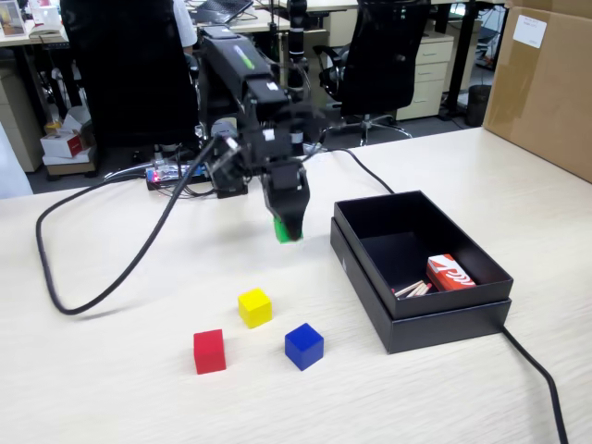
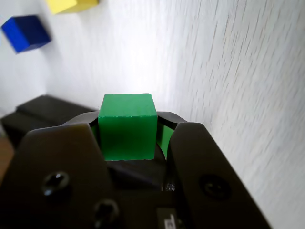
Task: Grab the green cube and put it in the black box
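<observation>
Place: office.
Signs: black swivel chairs [image 1: 384,55] w/ wheeled base, drawer cabinet [image 1: 433,69] under desks behind, laptop [image 1: 220,9] on a far desk.
Worktop [image 1: 111,388]: pale wood-look desk.
Side: big cardboard box [image 1: 546,83].

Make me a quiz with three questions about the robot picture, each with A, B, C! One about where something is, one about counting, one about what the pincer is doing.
1. Where is the small bright-green cube?
A. In the shallow matte black cardboard box
B. Between the pincer jaws
C. On the pale wooden table

2. How many cubes lie on the table?
A. Three
B. One
C. Five

3. The pincer is:
A. Open, empty
B. Shut on the cube
C. Out of sight

Answers:
1 B, the wrist view shows the jaws either side of it.
2 A, yellow, red and blue.
3 B, the cube is lifted off the table.
</observation>
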{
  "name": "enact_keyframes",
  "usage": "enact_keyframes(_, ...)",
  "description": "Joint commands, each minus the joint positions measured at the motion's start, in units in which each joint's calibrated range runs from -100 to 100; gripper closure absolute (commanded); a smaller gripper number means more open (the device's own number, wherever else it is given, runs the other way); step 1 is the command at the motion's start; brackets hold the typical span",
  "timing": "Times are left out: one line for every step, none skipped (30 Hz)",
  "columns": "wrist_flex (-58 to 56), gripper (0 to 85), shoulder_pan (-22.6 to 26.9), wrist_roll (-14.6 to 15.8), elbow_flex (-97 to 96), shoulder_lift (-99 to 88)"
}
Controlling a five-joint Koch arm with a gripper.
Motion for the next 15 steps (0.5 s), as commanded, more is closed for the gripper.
enact_keyframes(-0.9, 84.6, 2.7, 1.2, 2.7, -11.9)
enact_keyframes(-1.2, 84.6, 3.6, 1.6, 3.4, -13.1)
enact_keyframes(-1.3, 84.6, 4.6, 2.4, 4.4, -14.1)
enact_keyframes(-1.3, 84.6, 6.1, 3.4, 6.0, -14.1)
enact_keyframes(-1.3, 84.6, 8.2, 4.7, 8.5, -11.0)
enact_keyframes(-1.4, 84.6, 8.8, 5.2, 10.2, -8.0)
enact_keyframes(-1.9, 84.6, 9.2, 6.0, 14.4, -0.2)
enact_keyframes(-2.1, 84.6, 9.2, 6.3, 17.2, 4.5)
enact_keyframes(-2.1, 84.6, 9.3, 6.3, 18.8, 6.7)
enact_keyframes(-2.1, 84.6, 9.3, 6.4, 20.2, 8.9)
enact_keyframes(-2.1, 84.6, 9.5, 6.7, 23.7, 14.0)
enact_keyframes(-2.1, 84.6, 9.9, 7.3, 28.8, 23.1)
enact_keyframes(-2.1, 84.6, 9.9, 7.5, 29.8, 24.8)
enact_keyframes(-2.1, 84.6, 10.1, 7.8, 31.5, 28.0)
enact_keyframes(-2.1, 84.6, 10.2, 8.1, 32.5, 30.2)
